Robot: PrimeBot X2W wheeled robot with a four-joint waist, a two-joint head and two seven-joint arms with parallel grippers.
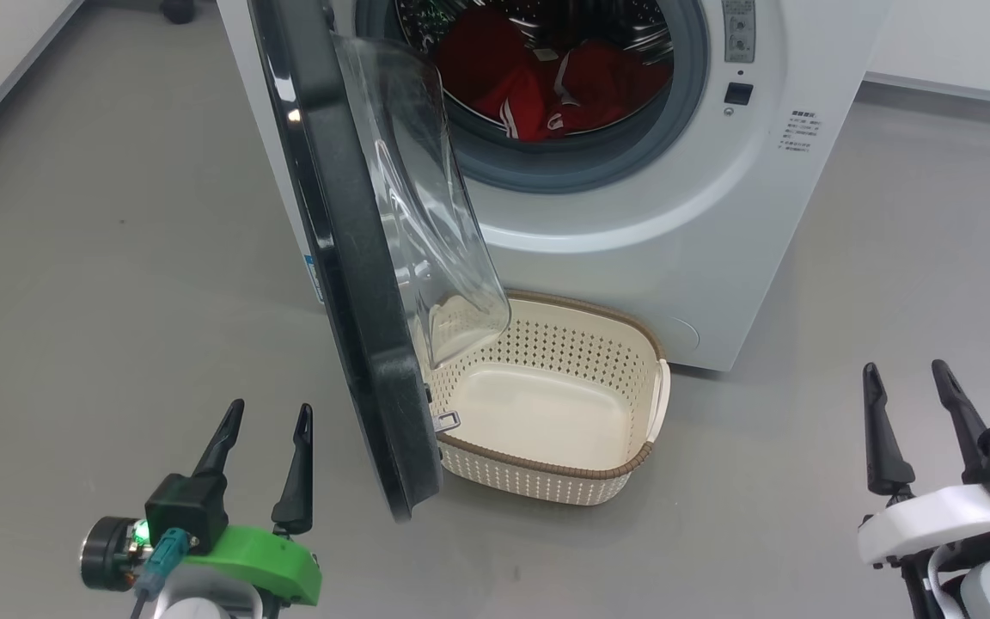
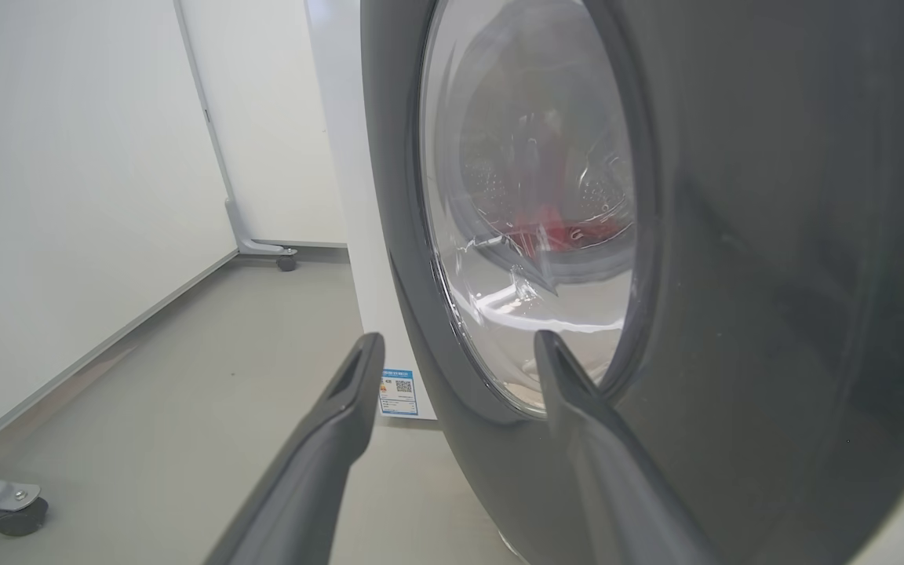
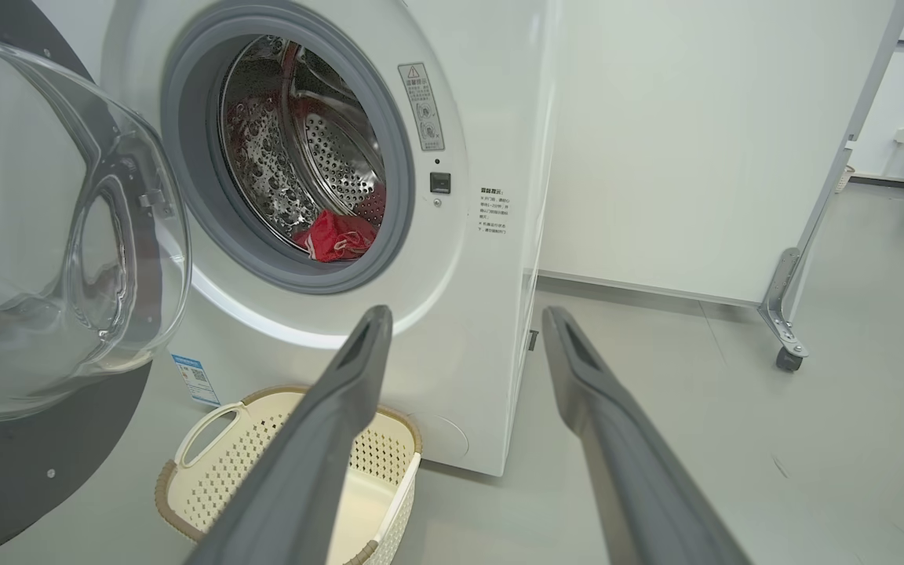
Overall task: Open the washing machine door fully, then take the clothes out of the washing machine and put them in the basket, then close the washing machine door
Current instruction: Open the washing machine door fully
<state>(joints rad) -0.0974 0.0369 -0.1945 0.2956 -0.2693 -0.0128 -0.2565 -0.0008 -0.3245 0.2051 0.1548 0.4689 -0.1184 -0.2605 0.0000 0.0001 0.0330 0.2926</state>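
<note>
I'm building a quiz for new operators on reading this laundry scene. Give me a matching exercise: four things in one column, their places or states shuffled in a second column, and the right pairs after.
Things
1. washing machine door
2. clothes
3. basket
4. right hand

Places or states
a. empty, standing on the floor
b. lying inside the drum
c. swung open toward the robot
d. fingers apart, holding nothing

Pairs: 1-c, 2-b, 3-a, 4-d
</note>
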